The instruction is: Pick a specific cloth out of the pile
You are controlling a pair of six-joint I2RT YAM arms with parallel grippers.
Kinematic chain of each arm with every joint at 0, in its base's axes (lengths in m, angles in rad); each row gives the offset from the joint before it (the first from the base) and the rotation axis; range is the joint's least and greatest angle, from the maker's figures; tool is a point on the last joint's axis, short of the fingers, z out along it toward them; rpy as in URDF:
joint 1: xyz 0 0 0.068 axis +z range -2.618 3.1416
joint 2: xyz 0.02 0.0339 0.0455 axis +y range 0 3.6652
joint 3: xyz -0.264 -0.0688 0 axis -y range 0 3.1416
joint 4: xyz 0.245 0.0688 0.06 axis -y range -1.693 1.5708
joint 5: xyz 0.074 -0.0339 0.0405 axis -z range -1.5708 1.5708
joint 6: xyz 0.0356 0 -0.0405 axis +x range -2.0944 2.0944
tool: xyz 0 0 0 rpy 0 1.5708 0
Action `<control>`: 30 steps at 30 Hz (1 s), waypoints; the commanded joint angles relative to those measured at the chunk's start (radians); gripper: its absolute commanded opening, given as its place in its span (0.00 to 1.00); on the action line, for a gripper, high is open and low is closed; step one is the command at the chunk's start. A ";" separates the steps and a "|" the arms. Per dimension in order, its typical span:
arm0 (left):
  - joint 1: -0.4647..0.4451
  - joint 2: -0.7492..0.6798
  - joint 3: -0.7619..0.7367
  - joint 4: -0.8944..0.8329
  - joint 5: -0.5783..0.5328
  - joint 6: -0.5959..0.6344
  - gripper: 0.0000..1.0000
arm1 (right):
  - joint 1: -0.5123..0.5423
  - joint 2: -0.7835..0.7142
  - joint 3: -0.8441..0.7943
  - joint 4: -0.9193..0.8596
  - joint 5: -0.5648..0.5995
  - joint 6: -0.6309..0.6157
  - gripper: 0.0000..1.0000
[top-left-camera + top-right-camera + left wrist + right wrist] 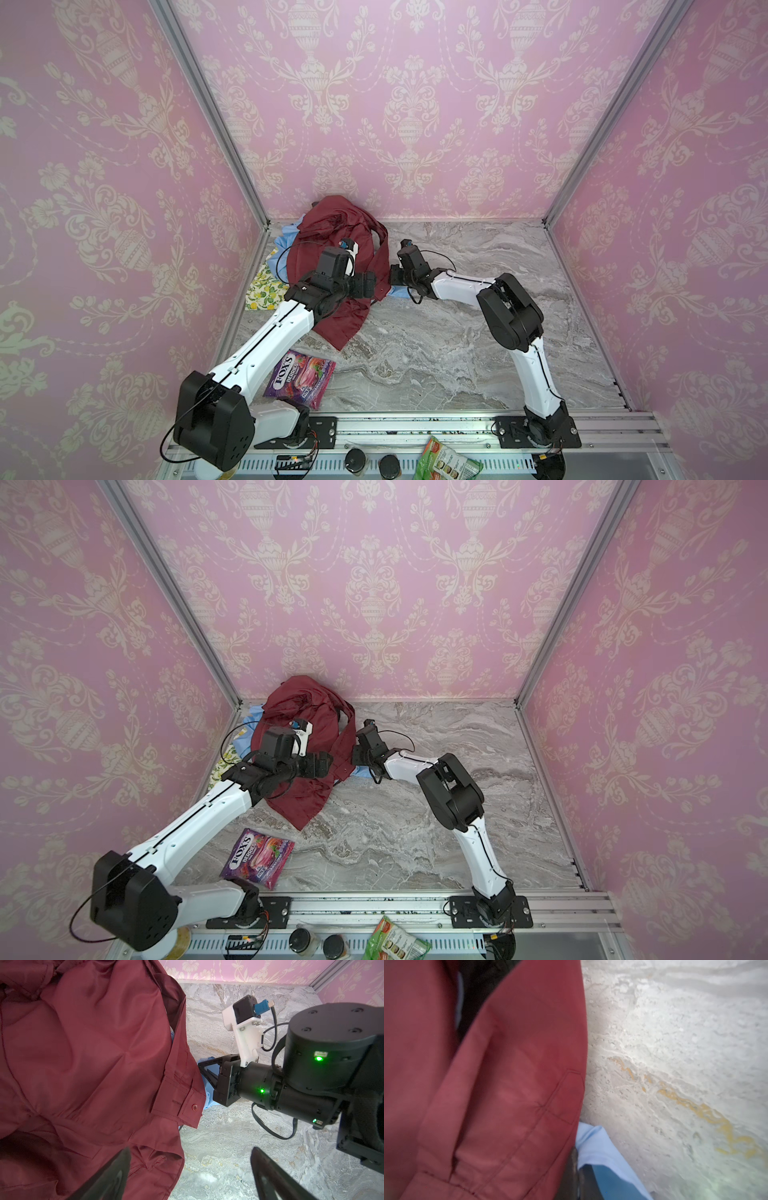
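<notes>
The right gripper [204,1068] pinches the edge of a light blue cloth [207,1097] peeking from under a shiny maroon shirt [83,1064] on a grey marble table [218,1132]. The left gripper [190,1153] hangs spread wide, one finger over the shirt, one over bare marble.

In both top views the cell is looked down upon from high above the front rail [415,424], facing the back wall [415,104]; the whole table [457,353] is taken in from afar. From the left wrist, the maroon shirt [83,1064] and the right gripper [202,1068] are viewed closely. From the right wrist, the shirt's sleeve and the cloth [596,1147] are seen very near and blurred. That sleeve and cloth are shared by both wrist views.
</notes>
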 commanded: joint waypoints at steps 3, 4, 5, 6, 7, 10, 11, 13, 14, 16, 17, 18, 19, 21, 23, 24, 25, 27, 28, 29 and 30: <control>0.004 -0.041 0.007 -0.020 -0.052 -0.004 0.93 | 0.057 -0.132 0.048 0.050 0.136 -0.230 0.00; 0.008 -0.043 0.008 -0.021 -0.054 -0.004 0.93 | 0.062 -0.144 0.060 0.045 0.148 -0.254 0.00; 0.016 -0.046 0.013 -0.028 -0.055 -0.006 0.93 | 0.066 -0.154 0.080 0.041 0.157 -0.276 0.00; 0.024 -0.048 0.016 -0.032 -0.054 -0.010 0.93 | 0.068 -0.160 0.098 0.036 0.160 -0.292 0.00; 0.033 -0.054 0.018 -0.032 -0.047 -0.014 0.93 | 0.069 -0.168 0.122 0.029 0.163 -0.310 0.00; 0.066 -0.069 0.021 -0.020 -0.029 -0.032 0.93 | 0.077 -0.179 0.205 -0.006 0.168 -0.378 0.00; 0.078 -0.074 0.021 -0.011 -0.024 -0.038 0.93 | 0.082 -0.183 0.237 -0.013 0.168 -0.407 0.00; 0.106 -0.075 0.028 0.004 -0.009 -0.050 0.92 | 0.090 -0.187 0.288 -0.019 0.162 -0.446 0.00; 0.121 -0.072 0.034 0.010 0.001 -0.056 0.92 | 0.093 -0.188 0.317 -0.020 0.153 -0.463 0.00; 0.143 -0.073 0.055 0.014 0.012 -0.061 0.92 | 0.099 -0.182 0.375 -0.025 0.145 -0.490 0.00; 0.151 -0.078 0.065 0.016 0.013 -0.063 0.92 | 0.102 -0.177 0.409 -0.028 0.143 -0.503 0.00; 0.158 -0.081 0.072 0.021 0.014 -0.063 0.92 | 0.103 -0.170 0.438 -0.030 0.139 -0.510 0.00; 0.166 -0.085 0.083 0.025 0.015 -0.063 0.92 | 0.106 -0.162 0.476 -0.030 0.132 -0.519 0.00; 0.182 -0.091 0.111 0.024 0.014 -0.063 0.92 | 0.108 -0.145 0.544 -0.025 0.114 -0.527 0.00; 0.195 -0.100 0.138 0.027 0.008 -0.060 0.92 | 0.112 -0.120 0.631 -0.025 0.089 -0.532 0.00; 0.199 -0.104 0.148 0.027 0.002 -0.057 0.92 | 0.115 -0.106 0.676 -0.030 0.075 -0.532 0.00; 0.205 -0.108 0.157 0.031 -0.004 -0.055 0.92 | 0.118 -0.088 0.731 -0.040 0.067 -0.536 0.00; 0.213 -0.115 0.177 0.035 -0.014 -0.049 0.92 | 0.128 -0.058 0.819 -0.049 0.049 -0.553 0.00; 0.217 -0.116 0.184 0.038 -0.021 -0.045 0.92 | 0.131 -0.045 0.861 -0.044 0.040 -0.558 0.00; 0.219 -0.115 0.196 0.045 -0.020 -0.038 0.93 | 0.135 -0.032 0.899 -0.045 0.028 -0.559 0.00; 0.221 -0.112 0.208 0.046 -0.017 -0.026 0.93 | 0.135 -0.021 0.934 -0.049 0.018 -0.555 0.00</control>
